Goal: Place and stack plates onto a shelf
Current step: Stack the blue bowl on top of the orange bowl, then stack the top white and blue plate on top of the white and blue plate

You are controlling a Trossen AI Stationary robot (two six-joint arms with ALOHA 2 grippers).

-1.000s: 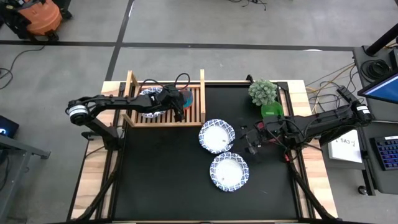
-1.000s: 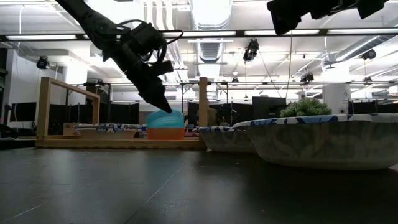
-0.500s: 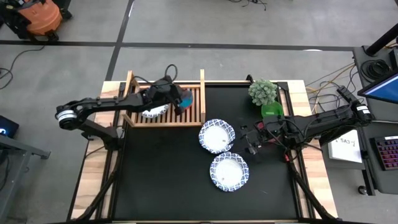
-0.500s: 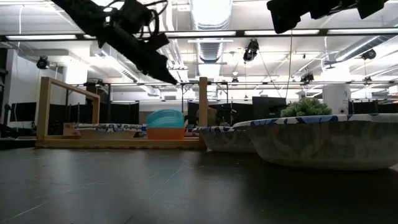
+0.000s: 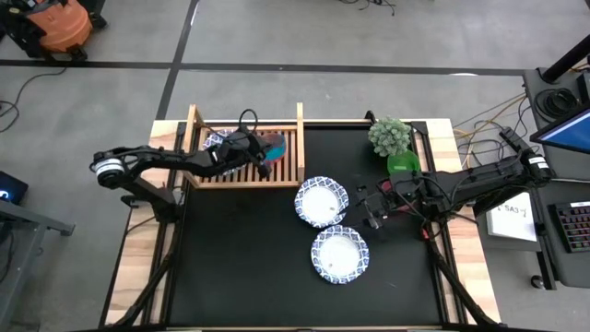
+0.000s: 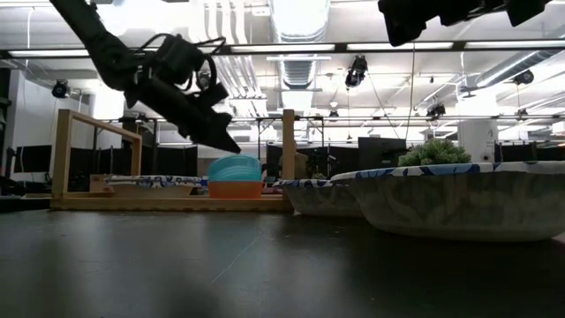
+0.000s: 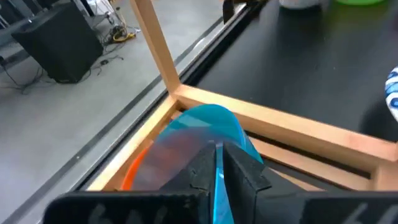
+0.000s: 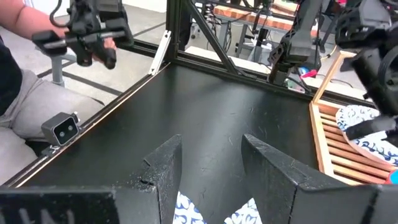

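Two blue-rimmed plates lie flat on the black table: one (image 5: 321, 201) mid-table, one (image 5: 339, 255) nearer the front edge. Another plate (image 5: 219, 141) lies on the slats of the wooden shelf (image 5: 286, 171), half hidden by my left arm. A teal bowl (image 7: 211, 124) sits nested in an orange one at the shelf's right end. My left gripper (image 6: 231, 147) is nearly shut and hangs just above that teal bowl (image 6: 235, 167), touching nothing. My right gripper (image 5: 371, 210) is open, right of the mid-table plate and above the table.
A potted plant (image 5: 391, 136) in a white pot stands at the far right of the table. The shelf's upright corner posts (image 6: 288, 155) and side rail (image 6: 97, 124) rise around my left gripper. A seated person (image 8: 18, 87) shows beyond the table's edge in the right wrist view.
My left gripper rose from the teal bowl's rim to well above the shelf, then came partway down again over the bowl, tilted less steeply than before. The bowls, plates and right arm have stayed where they were.
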